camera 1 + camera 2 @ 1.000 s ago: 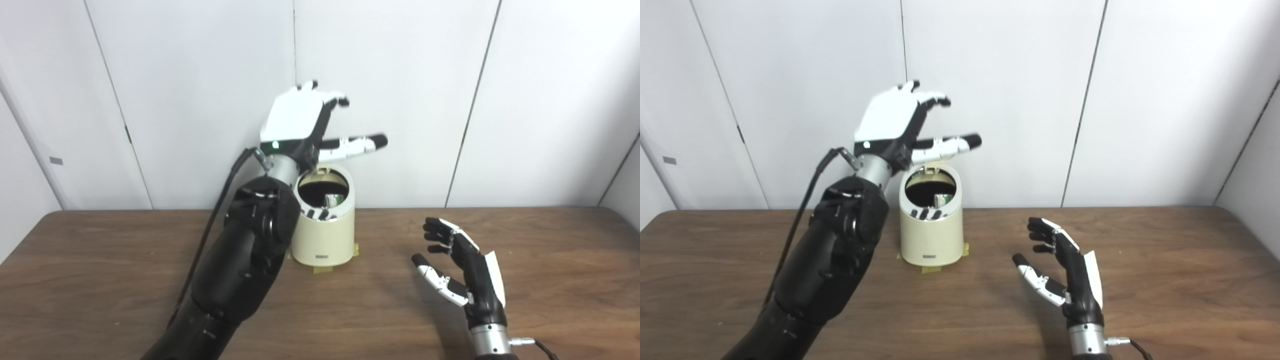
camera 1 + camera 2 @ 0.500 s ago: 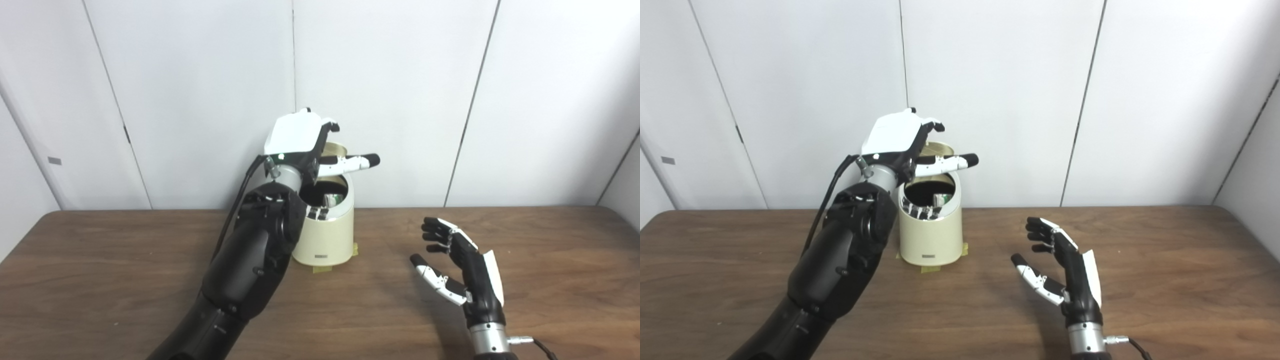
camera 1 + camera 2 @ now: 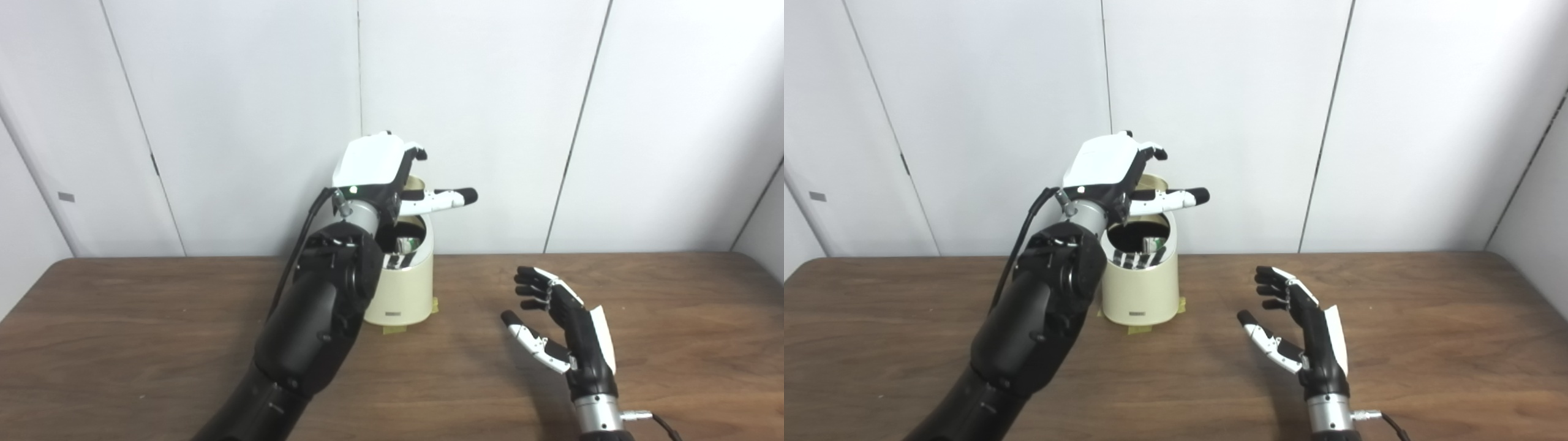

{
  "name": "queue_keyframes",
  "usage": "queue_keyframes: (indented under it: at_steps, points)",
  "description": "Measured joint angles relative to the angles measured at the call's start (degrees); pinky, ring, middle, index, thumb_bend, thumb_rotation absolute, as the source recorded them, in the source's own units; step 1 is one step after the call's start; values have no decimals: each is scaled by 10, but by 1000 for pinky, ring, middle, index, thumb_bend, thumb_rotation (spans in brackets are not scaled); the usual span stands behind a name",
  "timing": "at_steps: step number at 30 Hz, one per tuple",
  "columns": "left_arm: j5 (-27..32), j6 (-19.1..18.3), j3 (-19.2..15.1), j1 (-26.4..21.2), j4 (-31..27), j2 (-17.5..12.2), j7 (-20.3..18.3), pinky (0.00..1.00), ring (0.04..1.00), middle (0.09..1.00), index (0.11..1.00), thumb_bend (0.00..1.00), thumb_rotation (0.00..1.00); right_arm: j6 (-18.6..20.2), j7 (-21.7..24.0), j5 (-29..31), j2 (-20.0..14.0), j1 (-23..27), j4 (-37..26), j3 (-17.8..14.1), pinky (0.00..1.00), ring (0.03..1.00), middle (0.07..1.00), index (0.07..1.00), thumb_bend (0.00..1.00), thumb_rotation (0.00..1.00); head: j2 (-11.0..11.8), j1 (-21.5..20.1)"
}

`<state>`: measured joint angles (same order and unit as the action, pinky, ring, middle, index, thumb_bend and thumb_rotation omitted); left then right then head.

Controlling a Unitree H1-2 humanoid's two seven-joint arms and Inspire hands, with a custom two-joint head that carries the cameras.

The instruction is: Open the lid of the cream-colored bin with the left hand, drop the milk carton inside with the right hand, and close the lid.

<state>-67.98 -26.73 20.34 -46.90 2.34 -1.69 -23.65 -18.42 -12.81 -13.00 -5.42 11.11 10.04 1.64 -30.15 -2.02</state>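
While the wooden table (image 3: 1427, 343) stretches under both arms, the cream-colored bin (image 3: 1140, 288) stands just below the left hand (image 3: 1118, 168), its lid (image 3: 1151, 181) raised behind those spread fingers; the milk carton (image 3: 1153, 244) sits inside — well left of the right hand (image 3: 1304, 334), open and empty.

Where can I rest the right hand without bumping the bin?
Bare wood lies between the bin and the right hand, and all along the table right of that hand. It is crowded at the bin's mouth, where the left hand hangs by the raised lid.
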Motion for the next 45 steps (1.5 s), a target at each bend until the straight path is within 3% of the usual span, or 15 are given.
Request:
queue_keyframes:
  at_steps: [5,9,14,18,24,26,33,43,45]
  points:
    - [-27,0,-4,16,-2,21,-38,1000,955,817,761,907,1000,4,6,1,0,0,-1,0,642,720,738,737,230,194,-2,1]
    - [-34,3,-3,19,-3,21,-42,1000,932,807,713,913,1000,8,6,0,1,0,-2,0,642,721,739,738,240,248,-3,-1]
    - [-37,5,-3,25,-3,23,-48,1000,925,806,708,910,1000,15,8,-1,1,-1,-5,0,606,694,726,732,243,232,-4,-1]
    - [-37,6,-1,36,-3,25,-49,1000,918,793,696,910,1000,25,11,-3,1,-2,-6,1,600,689,726,736,259,305,-6,-1]
    - [-36,6,3,54,-6,25,-58,1000,917,796,747,911,1000,37,17,-8,1,-7,-14,1,591,681,720,733,255,241,-8,-1]
    - [-36,6,3,57,-17,25,-64,1000,920,803,756,909,1000,43,17,-9,1,-7,-15,1,598,685,724,734,269,307,-9,-1]
    - [-24,6,3,62,-38,20,-78,1000,912,837,820,906,999,47,19,-11,1,-9,-18,1,590,678,726,742,275,339,-10,1]
    - [-26,5,15,75,-59,15,-90,1000,848,839,848,890,1000,48,27,-8,2,-11,-21,1,592,688,733,748,280,356,-12,-1]
    - [-27,5,15,78,-63,15,-98,1000,846,838,846,890,1000,50,28,-9,2,-11,-22,1,595,692,734,747,272,323,-13,-1]
